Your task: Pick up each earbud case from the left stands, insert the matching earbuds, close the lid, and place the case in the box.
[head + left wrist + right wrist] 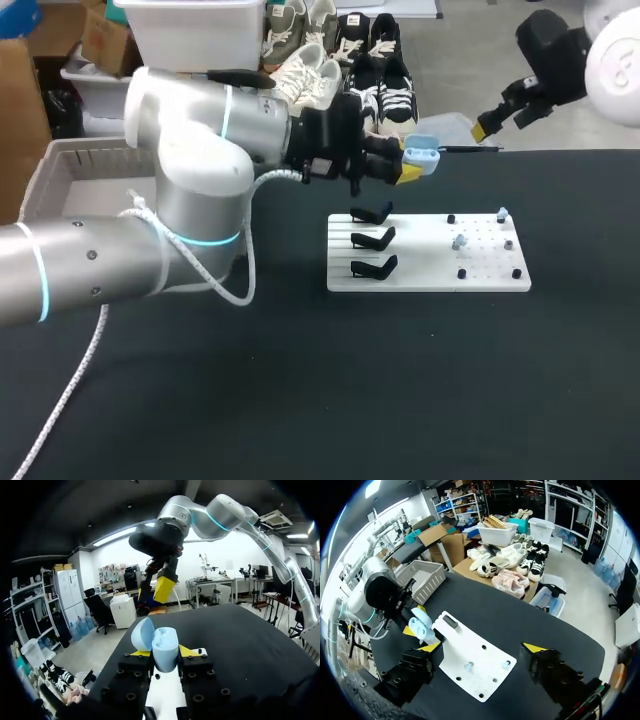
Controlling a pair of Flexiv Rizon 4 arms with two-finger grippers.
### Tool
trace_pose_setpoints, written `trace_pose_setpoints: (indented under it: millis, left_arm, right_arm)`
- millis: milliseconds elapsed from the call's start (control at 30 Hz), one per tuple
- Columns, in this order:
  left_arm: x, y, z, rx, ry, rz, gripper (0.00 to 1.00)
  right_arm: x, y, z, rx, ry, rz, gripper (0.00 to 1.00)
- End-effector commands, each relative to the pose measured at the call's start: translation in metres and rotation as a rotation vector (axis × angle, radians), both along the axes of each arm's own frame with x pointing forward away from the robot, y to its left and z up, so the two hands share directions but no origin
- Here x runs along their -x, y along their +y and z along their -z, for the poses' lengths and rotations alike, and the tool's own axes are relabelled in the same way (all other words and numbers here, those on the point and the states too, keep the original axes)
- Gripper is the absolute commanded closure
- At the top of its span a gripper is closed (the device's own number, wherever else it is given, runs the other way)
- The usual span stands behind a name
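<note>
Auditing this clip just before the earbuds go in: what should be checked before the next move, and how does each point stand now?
1. Grip on the case: ok. The left claw is shut on the blue case, one finger on each side.
2. Lid open: ok. The lid is swung back.
3. Right claw free: ok. The right claw is open and empty.
4. Earbuds available: ok. Pale earbuds sit on the white board.
5. Earbuds match this case: cannot tell, they are too small to compare.
6. Room in the box: cannot tell. The left arm hides most of the grey box.
</note>
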State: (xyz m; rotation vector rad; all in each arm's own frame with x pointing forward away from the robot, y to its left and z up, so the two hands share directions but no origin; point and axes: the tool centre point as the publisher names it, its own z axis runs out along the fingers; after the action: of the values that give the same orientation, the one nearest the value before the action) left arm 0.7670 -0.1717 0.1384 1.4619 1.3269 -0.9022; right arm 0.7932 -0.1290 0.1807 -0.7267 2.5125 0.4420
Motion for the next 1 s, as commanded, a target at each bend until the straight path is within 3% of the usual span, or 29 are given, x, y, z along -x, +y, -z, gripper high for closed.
trace_pose_setpoints:
  millis: [33, 167, 500, 1000]
  left_arm:
    - [0.008, 0.0, 0.004, 0.128, -0.045, -0.014, 1.0]
    - [0.007, -0.003, 0.009, 0.179, -0.022, -0.016, 1.0]
    - [0.017, -0.007, 0.019, 0.177, 0.035, 0.003, 1.0]
    - [0.043, -0.003, 0.024, 0.145, 0.109, 0.036, 1.0]
  right_arm:
    - [0.017, -0.012, 0.005, -0.003, -0.024, 0.035, 0.0]
    - [0.025, -0.019, 0.009, -0.008, -0.022, 0.059, 0.0]
    - [0.038, -0.027, 0.02, -0.019, -0.001, 0.078, 0.0]
    - [0.034, -0.024, 0.029, -0.038, 0.005, 0.071, 0.0]
